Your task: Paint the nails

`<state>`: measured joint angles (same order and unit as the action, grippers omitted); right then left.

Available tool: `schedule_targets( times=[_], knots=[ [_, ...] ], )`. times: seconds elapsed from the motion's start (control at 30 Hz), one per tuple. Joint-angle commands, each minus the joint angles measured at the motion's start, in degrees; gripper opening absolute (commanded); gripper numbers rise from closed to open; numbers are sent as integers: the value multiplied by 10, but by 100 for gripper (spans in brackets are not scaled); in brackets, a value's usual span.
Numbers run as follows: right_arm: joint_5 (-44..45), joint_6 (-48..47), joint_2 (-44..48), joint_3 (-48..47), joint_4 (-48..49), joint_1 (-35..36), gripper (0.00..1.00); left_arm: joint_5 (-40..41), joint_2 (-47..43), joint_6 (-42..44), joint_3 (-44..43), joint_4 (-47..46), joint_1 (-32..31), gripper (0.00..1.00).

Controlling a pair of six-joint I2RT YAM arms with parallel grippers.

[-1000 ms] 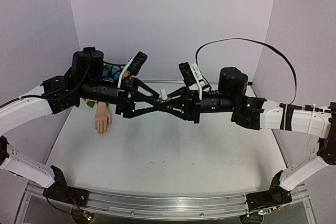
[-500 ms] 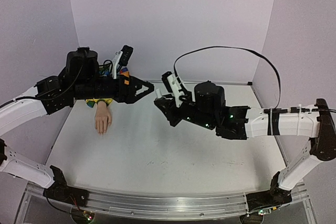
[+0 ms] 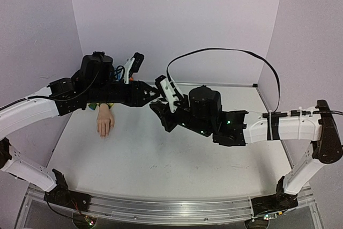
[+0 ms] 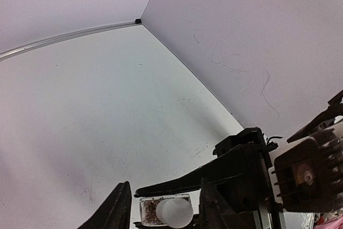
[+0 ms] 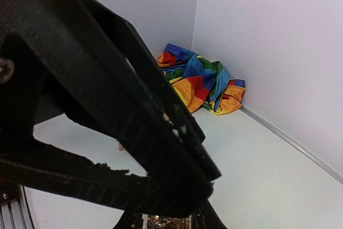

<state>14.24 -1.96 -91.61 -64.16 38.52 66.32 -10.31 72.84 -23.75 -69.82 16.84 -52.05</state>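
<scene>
Compared with half a second earlier, both arms have closed the gap at the centre of the top view. The left gripper [image 3: 154, 94] has shifted right and the right gripper [image 3: 156, 108] has moved left, so their tips now meet.

Surroundings: the white surface [image 3: 161, 159] is enclosed by pale lilac walls. The mannequin hand [image 3: 105, 123] lies flat at centre left with its fingertips toward the bottom of the frame. It sits just below the left forearm, which blocks most of its rainbow sleeve [image 5: 201, 81] from above. The right wrist view shows that sleeve bunched in the corner where two walls meet. The nails [image 3: 104, 133] are at the fingertips, well apart from both grippers and too small to resolve. A black cable [image 3: 225, 52] loops above the right arm.

Pose: the left arm reaches in level from the left edge. The right arm enters from the right edge, with its wrist low and pointing left.

Fingers: the right fingers [image 4: 214, 172] are clamped on a small glass bottle [image 4: 151, 211]. The left fingers [image 4: 119, 210] stand partly apart on either side of its white cap [image 4: 176, 213]. Whether they touch the cap cannot be told.
</scene>
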Motion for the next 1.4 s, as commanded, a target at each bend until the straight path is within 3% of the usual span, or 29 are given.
schedule_targets(
  times=[0.0,0.13,0.27,0.33,0.4,0.47,0.5,0.57,0.6,0.67,0.9,0.97,1.0,1.03,1.1,1.2,1.37],
  knots=[
    [5,-9,-5,-33,42,7,0,-1,8,1,-36,-35,1,38],
    [4,-7,2,-33,41,7,0,-24,17,3,-41,-36,1,20],
    [-5,-5,23,-27,49,7,0,-64,21,21,-38,-36,1,11],
    [-27,-7,38,-27,49,6,0,-110,20,46,-36,-36,1,5],
    [-75,-7,61,-21,48,-2,0,-206,21,86,-40,-36,1,0],
    [-230,13,88,-10,49,-40,0,-338,16,146,-33,-41,0,0],
    [-366,43,98,-4,57,-72,0,-399,14,163,-29,-42,-1,0],
    [-720,96,105,12,126,-119,0,-481,9,188,-24,-42,-1,0],
    [-796,118,107,14,160,-122,0,-505,6,195,-23,-42,-1,0],
    [-834,151,113,11,188,-120,0,-526,2,203,-25,-42,-1,0],
    [-707,128,157,45,159,-122,0,-478,-2,198,-40,-41,0,1],
    [-642,93,166,46,109,-122,0,-408,-9,188,-40,-31,1,20],
    [-601,76,170,46,85,-122,0,-372,-14,189,-41,-17,1,38],
    [-555,62,174,47,63,-122,0,-335,-18,190,-42,-3,1,50],
    [-449,41,178,52,31,-122,0,-252,-26,183,-48,26,1,67],
    [-279,25,177,60,6,-122,0,-147,-37,157,-53,48,2,80],
    [-160,-3,158,69,12,-117,0,-83,-27,55,-58,43,5,80]
  ],
)
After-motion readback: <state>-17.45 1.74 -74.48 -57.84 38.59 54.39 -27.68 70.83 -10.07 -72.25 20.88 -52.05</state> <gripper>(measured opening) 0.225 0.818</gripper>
